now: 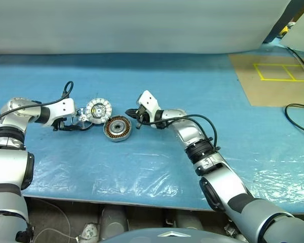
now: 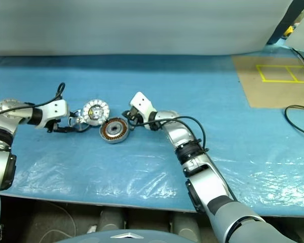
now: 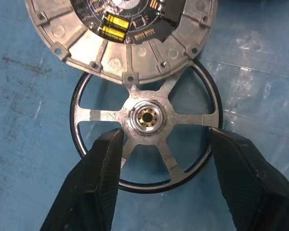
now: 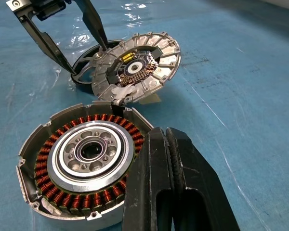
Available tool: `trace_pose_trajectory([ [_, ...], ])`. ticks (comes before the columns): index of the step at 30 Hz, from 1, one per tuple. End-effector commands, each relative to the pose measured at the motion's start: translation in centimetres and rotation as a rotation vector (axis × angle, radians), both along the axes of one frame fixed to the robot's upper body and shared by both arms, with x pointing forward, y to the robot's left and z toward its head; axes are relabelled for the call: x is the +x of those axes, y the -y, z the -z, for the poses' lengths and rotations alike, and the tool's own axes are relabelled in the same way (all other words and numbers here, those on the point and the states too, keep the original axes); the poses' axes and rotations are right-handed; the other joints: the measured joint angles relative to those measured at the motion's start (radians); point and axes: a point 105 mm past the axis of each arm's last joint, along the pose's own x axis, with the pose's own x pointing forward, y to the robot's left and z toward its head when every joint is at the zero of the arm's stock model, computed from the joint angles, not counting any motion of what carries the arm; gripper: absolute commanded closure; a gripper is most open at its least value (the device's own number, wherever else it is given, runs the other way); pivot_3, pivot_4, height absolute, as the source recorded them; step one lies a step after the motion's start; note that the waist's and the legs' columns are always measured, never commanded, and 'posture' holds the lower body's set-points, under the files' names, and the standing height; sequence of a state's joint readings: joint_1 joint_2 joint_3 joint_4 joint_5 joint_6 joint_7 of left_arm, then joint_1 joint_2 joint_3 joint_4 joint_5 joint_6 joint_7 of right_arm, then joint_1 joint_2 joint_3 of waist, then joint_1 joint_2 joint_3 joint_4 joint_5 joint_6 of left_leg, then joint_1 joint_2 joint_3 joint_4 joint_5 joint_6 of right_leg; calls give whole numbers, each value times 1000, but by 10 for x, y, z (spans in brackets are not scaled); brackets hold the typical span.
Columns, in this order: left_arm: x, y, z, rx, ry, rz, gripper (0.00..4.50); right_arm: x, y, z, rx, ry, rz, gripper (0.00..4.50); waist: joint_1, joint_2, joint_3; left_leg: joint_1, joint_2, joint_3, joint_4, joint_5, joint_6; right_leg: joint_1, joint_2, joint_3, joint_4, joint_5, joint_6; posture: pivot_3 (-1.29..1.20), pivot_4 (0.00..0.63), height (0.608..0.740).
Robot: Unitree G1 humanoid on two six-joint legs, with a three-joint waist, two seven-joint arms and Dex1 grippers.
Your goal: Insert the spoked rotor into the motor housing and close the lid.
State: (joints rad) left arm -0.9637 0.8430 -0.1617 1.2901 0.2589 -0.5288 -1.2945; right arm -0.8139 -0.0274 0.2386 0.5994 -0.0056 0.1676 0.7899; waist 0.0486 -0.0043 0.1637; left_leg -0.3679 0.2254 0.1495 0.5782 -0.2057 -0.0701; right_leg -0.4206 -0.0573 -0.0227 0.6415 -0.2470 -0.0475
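On the blue plastic-covered table (image 1: 157,167), the coppery-wound round motor housing (image 1: 117,128) is lying open at centre, the right gripper (image 4: 166,144), pinched shut and empty, positioned by its 3 o'clock edge. At its 10 o'clock, the silvery segmented lid (image 1: 99,110) is overlapping the black-rimmed spoked rotor (image 3: 147,126), which the left gripper (image 3: 164,147) is straddling with spread fingers, apparently readying a pickup.

The lid (image 3: 120,33) overlaps the far rim of the spoked rotor (image 3: 147,139) and is itself cut off by the picture's edge. In the right wrist view, the right gripper (image 4: 166,192) hides the motor housing's (image 4: 82,163) near edge; whether there is contact between them is unclear.
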Motion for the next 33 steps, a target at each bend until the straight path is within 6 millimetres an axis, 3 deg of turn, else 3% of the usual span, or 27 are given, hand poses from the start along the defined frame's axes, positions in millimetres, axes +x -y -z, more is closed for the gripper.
trace_pose_trajectory([
  [1,-7,-11,-3,-7,-37,-31,1604,1,-7,-18,38,53,-16,4500,0,0,0,0,0,0,0,0,0,0,0,0,0,0,0,0,150,740],
  [11,-22,-20,-2,-32,-127,-36,1604,3,-4,-16,36,51,-6,4500,-2,0,0,0,0,0,-1,0,0,0,0,0,0,0,0,0,150,740],
  [19,-2,-22,-30,-41,124,-72,1604,3,-7,-16,35,50,-8,4500,1,-1,0,0,0,0,-1,0,0,0,0,0,0,0,0,0,150,740],
  [29,11,-15,-59,-134,229,-92,1604,3,-4,-12,29,44,2,4500,2,-1,1,0,0,0,-1,0,0,0,0,0,0,0,0,0,150,740],
  [33,18,-9,-58,-70,274,-63,1604,4,-4,-13,30,46,4,4500,2,-1,1,0,0,0,-1,0,0,0,0,0,-1,0,0,0,150,740],
])
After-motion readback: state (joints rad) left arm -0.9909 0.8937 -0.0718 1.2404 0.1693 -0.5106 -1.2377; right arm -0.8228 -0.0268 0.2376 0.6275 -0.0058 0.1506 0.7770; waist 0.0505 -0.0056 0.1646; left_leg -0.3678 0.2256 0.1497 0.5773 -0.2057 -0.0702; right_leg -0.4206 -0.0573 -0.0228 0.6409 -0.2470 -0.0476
